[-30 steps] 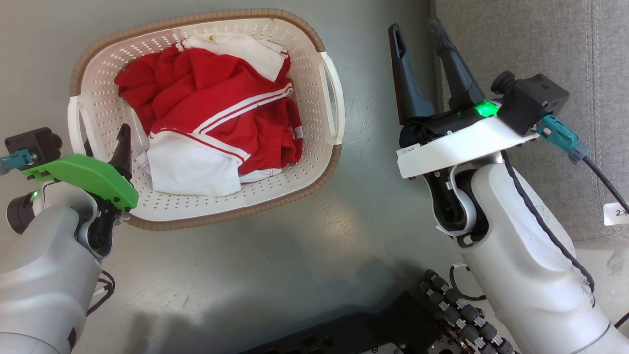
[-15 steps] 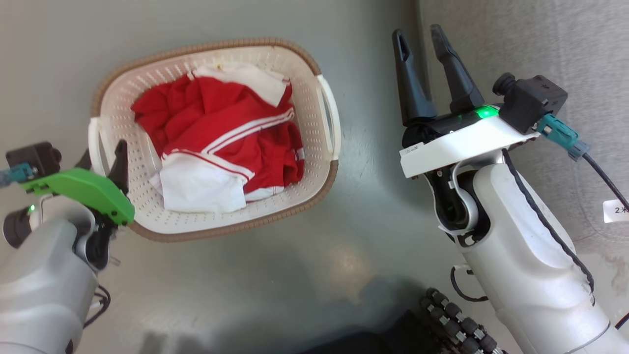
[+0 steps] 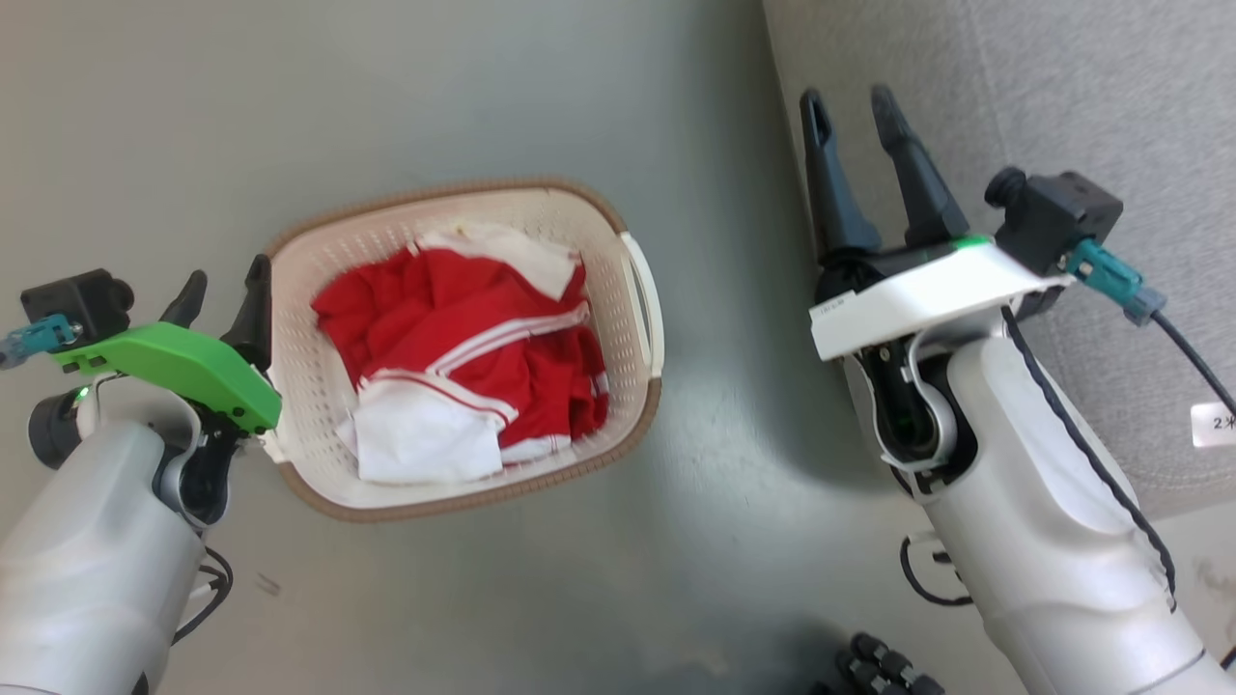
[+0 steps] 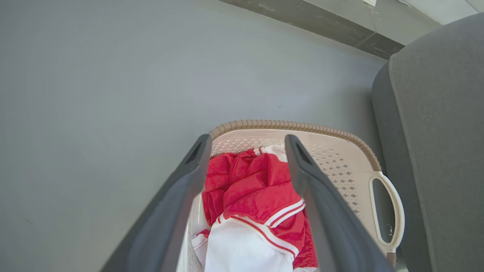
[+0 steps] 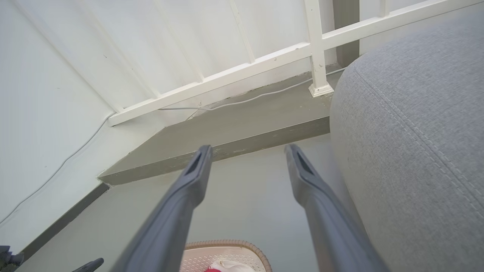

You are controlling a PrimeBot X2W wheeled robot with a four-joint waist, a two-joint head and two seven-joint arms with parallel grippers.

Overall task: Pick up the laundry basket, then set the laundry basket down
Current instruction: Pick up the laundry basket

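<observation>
The laundry basket [image 3: 311, 386] stands on the grey floor left of centre, cream perforated plastic with a brown rim and a white handle [image 3: 645, 299] on its right side. Red and white clothes [image 3: 463, 328] lie in it. My left gripper [image 3: 228, 270] is open above the basket's left edge, its fingers apart with nothing between them. In the left wrist view the same gripper [image 4: 247, 139] looks down past its open fingers into the basket [image 4: 340, 158]. My right gripper [image 3: 848, 97] is open well to the right of the basket, at the sofa's edge, also seen open in its own wrist view [image 5: 247, 148].
A grey fabric sofa [image 3: 1062, 97] fills the right side, close to the basket's right handle [image 4: 389, 211]. Beyond are a low grey step [image 5: 227, 132] and a white railing [image 5: 264, 64]. Bare floor [image 3: 386, 87] lies ahead and to the left.
The head camera has pulled up and back, so the basket looks smaller and lower. My left gripper has risen off the basket's left side; both its fingers show apart now.
</observation>
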